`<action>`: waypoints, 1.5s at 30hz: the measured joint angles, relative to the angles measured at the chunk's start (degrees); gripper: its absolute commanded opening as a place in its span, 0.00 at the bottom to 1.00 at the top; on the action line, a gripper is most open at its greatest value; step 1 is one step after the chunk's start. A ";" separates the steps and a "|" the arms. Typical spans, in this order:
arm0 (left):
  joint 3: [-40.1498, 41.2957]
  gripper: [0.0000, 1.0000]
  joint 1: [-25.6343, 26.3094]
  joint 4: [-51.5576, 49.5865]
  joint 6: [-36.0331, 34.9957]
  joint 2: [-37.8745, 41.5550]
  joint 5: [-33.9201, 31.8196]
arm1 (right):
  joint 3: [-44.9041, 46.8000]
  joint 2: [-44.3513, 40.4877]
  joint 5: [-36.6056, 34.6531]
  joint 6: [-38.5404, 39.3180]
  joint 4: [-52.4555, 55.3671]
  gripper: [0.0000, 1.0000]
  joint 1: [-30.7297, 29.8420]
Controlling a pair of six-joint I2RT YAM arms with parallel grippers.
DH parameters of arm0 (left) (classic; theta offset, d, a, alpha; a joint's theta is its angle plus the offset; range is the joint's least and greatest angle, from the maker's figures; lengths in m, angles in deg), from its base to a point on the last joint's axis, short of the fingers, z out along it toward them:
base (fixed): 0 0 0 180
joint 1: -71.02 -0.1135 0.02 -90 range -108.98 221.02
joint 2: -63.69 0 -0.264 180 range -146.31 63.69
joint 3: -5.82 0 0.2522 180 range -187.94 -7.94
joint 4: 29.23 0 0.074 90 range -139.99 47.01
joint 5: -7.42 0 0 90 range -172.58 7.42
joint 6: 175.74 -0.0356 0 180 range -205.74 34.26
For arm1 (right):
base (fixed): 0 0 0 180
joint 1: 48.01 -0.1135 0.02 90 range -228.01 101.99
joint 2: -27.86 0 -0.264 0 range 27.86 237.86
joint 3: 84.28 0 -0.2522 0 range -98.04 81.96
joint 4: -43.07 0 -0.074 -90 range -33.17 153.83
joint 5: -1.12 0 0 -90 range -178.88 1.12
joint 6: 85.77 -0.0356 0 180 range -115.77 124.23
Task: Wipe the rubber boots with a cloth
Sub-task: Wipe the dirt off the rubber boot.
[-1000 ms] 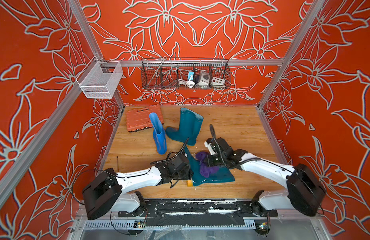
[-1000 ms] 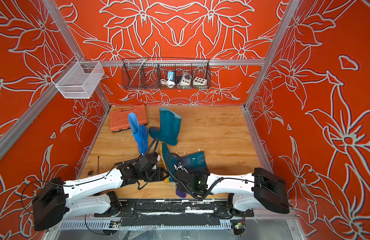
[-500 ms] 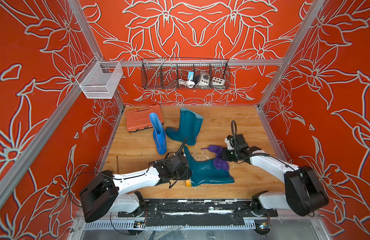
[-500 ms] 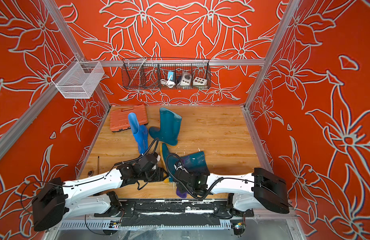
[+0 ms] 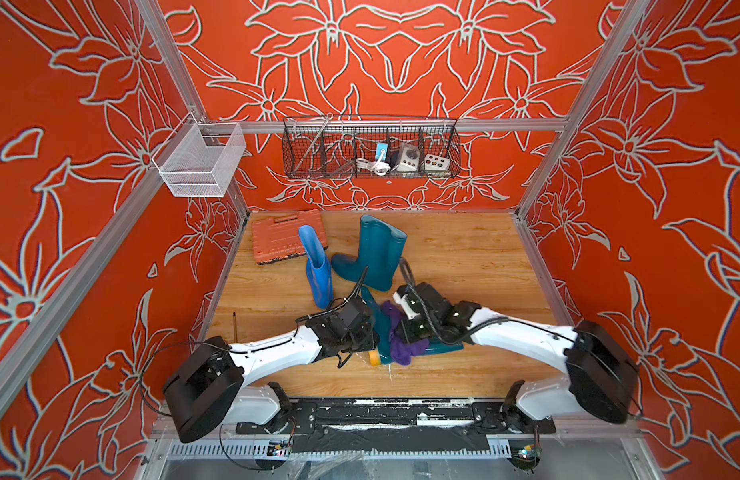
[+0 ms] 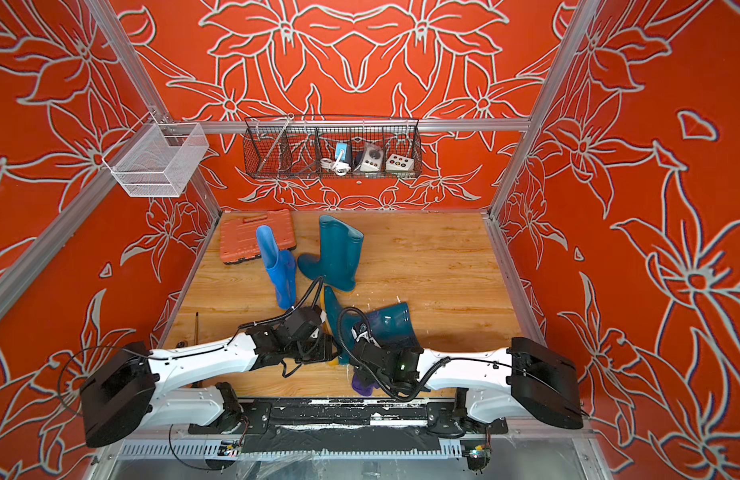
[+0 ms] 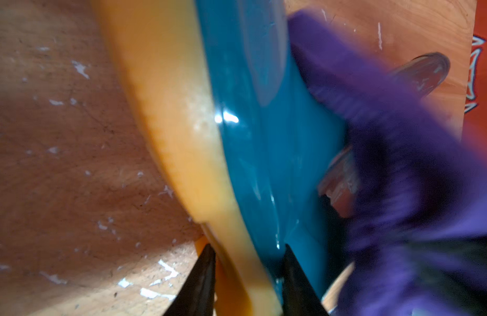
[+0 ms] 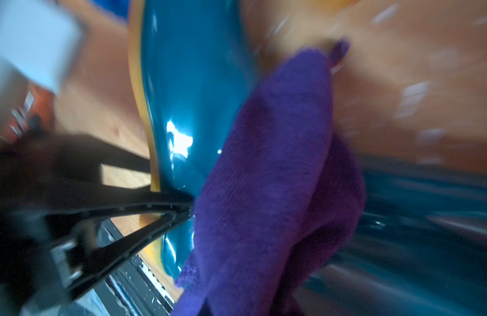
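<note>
Boot in work: lying teal boot (image 5: 383,330) – on its side at the near edge of the wooden table (image 5: 464,257), glossy upper turned up where a cloth can reach it, yellow sole toward the left arm.
Cloth: purple cloth (image 8: 264,177), bunched, draped over that boot's ankle and lying against the upper; prob. mid-wipe.
Right gripper: right gripper (image 5: 409,332) directly over the lying boot, pinched tight on one end of the cloth. Fingertips hidden by fabric.
Left gripper: left gripper (image 7: 248,253) at the boot's heel, jaws narrow, one finger on the sole and one on the teal upper – clamping it, I judge, so the boot won't slide under the rubbing.
Other boots: blue boot (image 5: 316,266) & standing teal boot (image 5: 381,253), both beyond the lying boot, apart from the cloth.
Tool case: orange tool case (image 5: 277,241), farther still, just past the blue boot.
Risk: slick rubber, so the heel could slip from the pinch.
</note>
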 measured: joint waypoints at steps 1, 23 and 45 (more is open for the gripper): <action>0.00 0.00 -0.07 0.00 0.07 -0.02 0.09 | -0.44 1.99 0.00 -0.02 -0.44 0.00 -0.57; 0.24 0.00 -0.52 0.37 0.07 0.15 1.49 | 7.15 -12.37 -0.98 -0.68 2.71 0.00 8.79; -0.07 0.55 -0.96 -2.43 -2.51 1.86 2.34 | 14.19 -33.99 -11.56 2.82 11.23 0.00 13.66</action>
